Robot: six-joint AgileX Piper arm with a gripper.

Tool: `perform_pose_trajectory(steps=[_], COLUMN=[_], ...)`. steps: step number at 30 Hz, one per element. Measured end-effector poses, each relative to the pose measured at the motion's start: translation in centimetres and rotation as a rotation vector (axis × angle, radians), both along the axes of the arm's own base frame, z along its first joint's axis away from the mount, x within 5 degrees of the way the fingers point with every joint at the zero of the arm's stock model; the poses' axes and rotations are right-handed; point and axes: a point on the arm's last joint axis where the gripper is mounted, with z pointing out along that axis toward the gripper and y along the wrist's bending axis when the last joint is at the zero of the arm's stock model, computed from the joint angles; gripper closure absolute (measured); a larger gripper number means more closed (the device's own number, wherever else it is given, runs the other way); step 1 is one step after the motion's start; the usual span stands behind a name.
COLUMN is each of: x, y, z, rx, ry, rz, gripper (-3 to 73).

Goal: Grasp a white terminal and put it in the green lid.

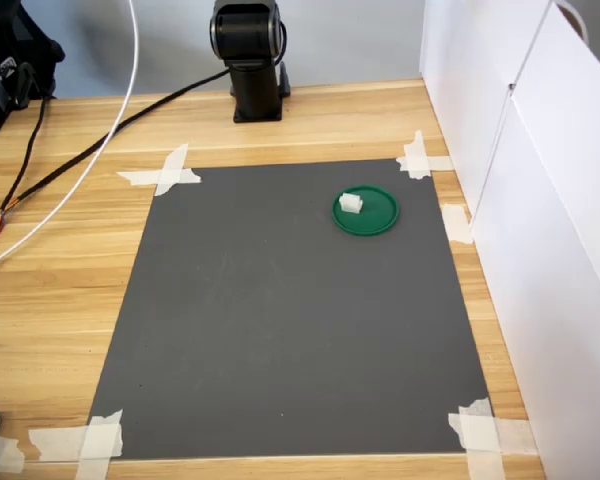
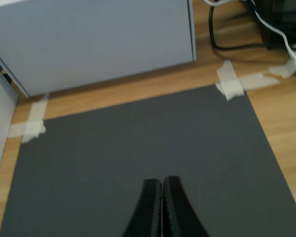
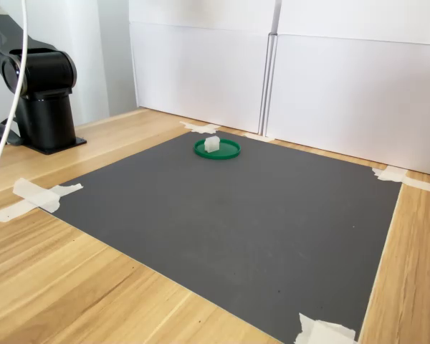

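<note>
a: what is on the counter (image 1: 70, 290)?

b: a light wooden counter carries a dark grey mat (image 1: 300, 330), held down at its corners with strips of white tape (image 1: 165, 172). white panels (image 1: 550, 200) stand along the first exterior view's right edge; in the second exterior view they form the back wall.

a: where is the green lid?

b: the green lid (image 1: 378, 215) lies flat on the mat, near the mat's far right corner in the first exterior view. in the second exterior view the lid (image 3: 226, 151) sits near the mat's far edge, just in front of the white panels.

a: and the white terminal?

b: the white terminal (image 1: 351, 203) rests inside the green lid, toward the lid's left side in the first exterior view. in the second exterior view the terminal (image 3: 212, 144) stands within the rim, a small blocky piece much smaller than the disc.

a: where is the arm?

b: its black base (image 1: 250, 60) stands on the counter beyond the mat's far edge in the first exterior view, and at the second exterior view's left. dark cables (image 1: 90, 150) and a white cable (image 1: 110, 130) trail over the counter at the first exterior view's left.

a: what about the gripper?

b: only the wrist view shows the gripper (image 2: 162, 190). its two black fingers (image 2: 149, 207) are pressed together with nothing between them, hanging over bare mat. neither the lid nor the terminal appears in the wrist view, which shows a white panel, two taped corners and cables beyond.
</note>
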Motion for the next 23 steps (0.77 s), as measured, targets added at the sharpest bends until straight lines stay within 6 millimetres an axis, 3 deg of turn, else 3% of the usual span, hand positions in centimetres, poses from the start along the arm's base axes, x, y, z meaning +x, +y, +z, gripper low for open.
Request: perform_pose_trajectory(steps=[8, 23], x=[-1.7, -3.1], y=[0.0, -0.2], z=[-5.6, -11.0], rx=[-0.024, -0.065], ry=[0.055, 0.098], rz=[-0.006, -0.016], gripper=[71.6, 71.7])
